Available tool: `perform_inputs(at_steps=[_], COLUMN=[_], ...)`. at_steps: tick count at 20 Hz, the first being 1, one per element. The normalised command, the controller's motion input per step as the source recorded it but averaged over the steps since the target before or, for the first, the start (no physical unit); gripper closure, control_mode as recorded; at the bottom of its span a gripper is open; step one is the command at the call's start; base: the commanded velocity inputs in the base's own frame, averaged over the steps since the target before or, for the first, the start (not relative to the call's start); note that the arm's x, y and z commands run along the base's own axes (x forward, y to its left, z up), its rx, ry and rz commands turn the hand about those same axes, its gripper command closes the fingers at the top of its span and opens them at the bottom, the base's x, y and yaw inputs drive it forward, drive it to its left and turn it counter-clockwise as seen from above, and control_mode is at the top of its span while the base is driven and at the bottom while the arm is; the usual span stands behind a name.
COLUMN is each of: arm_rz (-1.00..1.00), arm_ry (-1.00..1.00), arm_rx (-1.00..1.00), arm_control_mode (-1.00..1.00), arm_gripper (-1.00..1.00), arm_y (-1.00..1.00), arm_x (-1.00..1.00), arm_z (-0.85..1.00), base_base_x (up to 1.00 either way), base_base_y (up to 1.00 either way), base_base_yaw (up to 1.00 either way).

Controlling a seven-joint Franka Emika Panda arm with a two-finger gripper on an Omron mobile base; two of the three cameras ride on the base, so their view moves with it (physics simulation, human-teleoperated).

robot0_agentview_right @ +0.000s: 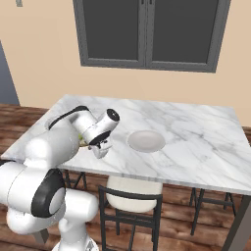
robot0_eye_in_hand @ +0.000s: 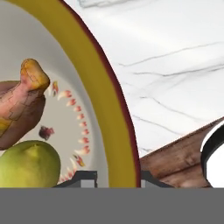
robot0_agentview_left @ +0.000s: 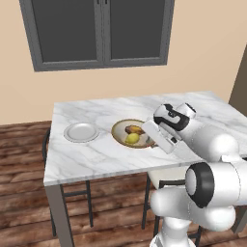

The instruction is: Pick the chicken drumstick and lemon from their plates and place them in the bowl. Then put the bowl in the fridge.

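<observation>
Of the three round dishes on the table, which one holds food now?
The tan-rimmed bowl, holding the drumstick and lemon; both grey-white plates lie bare.

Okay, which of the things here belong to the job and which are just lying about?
Job things:
bowl
chicken drumstick in the bowl
lemon in the bowl
two plates
gripper, fingers on either side of the bowl rim

Lying about:
marble table
chair
window

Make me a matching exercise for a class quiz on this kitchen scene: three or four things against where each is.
Things:
1. lemon
2. chicken drumstick
3. bowl
4. tool

Places:
A. astride the bowl's rim
B. on the marble table, right of a plate
C. in the bowl, nearer the robot
D. in the bowl, behind the lemon

Pairs: 1-C, 2-D, 3-B, 4-A
</observation>
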Motion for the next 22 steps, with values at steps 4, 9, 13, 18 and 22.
perform_inputs(at_steps=[4,9,13,18,22], arm_rz=[-0.16,-0.17,-0.16,-0.12,-0.16], arm_ry=[0.0,0.0,0.0,0.0,0.0], arm_rx=[-0.04,0.0,0.0,0.0,-0.01], arm_control_mode=[-1.0,-1.0,-1.0,-1.0,-1.0], arm_gripper=[1.0,1.0,1.0,1.0,1.0], arm_y=[-0.09,-0.06,-0.02,0.0,0.0], arm_x=[-0.19,-0.27,-0.25,-0.29,-0.31], arm_z=[0.17,0.21,0.18,0.17,0.15], base_base_x=[0.0,0.0,0.0,0.0,0.0], base_base_y=[0.0,0.0,0.0,0.0,0.0], base_base_yaw=[0.0,0.0,0.0,0.0,0.0])
